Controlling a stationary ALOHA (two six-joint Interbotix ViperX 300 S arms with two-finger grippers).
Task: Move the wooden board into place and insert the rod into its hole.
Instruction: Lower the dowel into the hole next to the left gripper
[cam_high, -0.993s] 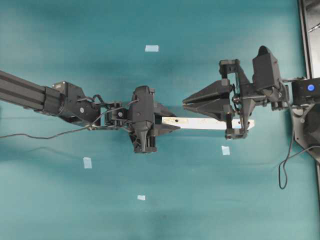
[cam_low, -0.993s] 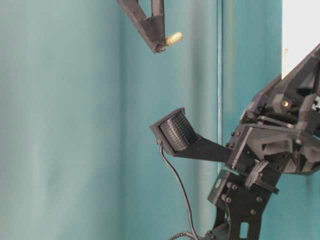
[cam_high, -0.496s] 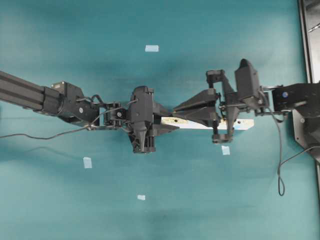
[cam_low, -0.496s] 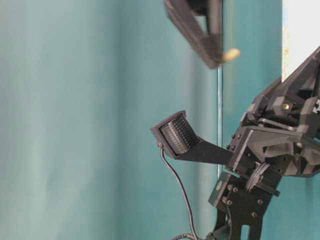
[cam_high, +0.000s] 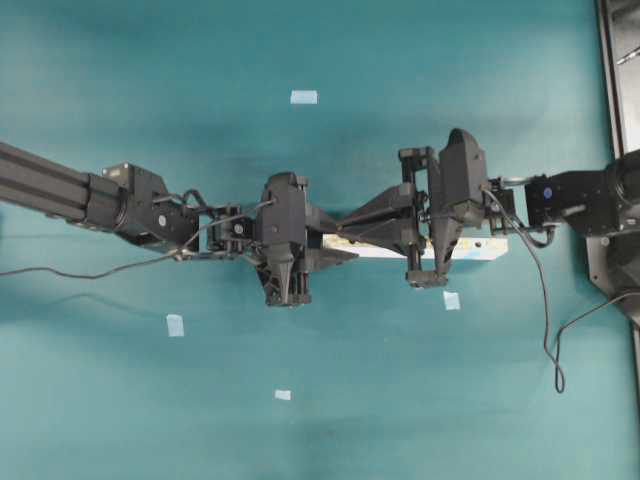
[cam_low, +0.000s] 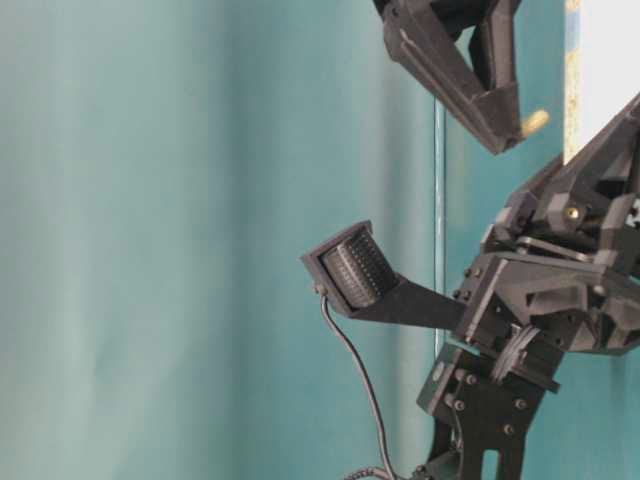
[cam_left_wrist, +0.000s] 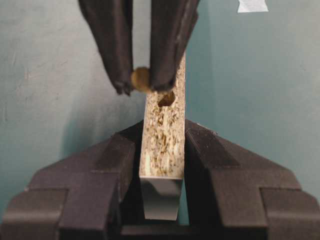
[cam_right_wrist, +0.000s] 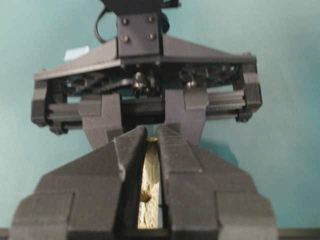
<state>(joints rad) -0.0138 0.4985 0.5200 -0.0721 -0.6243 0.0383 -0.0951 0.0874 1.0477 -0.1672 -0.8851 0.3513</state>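
The wooden board (cam_high: 470, 248) lies left to right above the teal table, and its right end has a light blue patch. My left gripper (cam_high: 335, 252) is shut on the board's left end. In the left wrist view the board (cam_left_wrist: 162, 135) stands on edge between the jaws, rough edge up, showing the hole (cam_left_wrist: 166, 98). My right gripper (cam_high: 345, 228) reaches in from the right, shut on the rod (cam_left_wrist: 140, 80). The rod's tip hangs just left of the hole. In the right wrist view the rod (cam_right_wrist: 151, 141) sits between the pads with the hole (cam_right_wrist: 145, 196) below. The rod (cam_low: 535, 122) also shows in the table-level view.
Small pale blue tape squares lie on the table: one at the back (cam_high: 303, 97), one at the left (cam_high: 175, 325), one in front (cam_high: 283, 395) and one under the board's right end (cam_high: 451, 300). A black frame (cam_high: 615, 60) runs along the right edge.
My right gripper has moved left along the board with the rod, up close to the left gripper. The left gripper and the board have stayed put.
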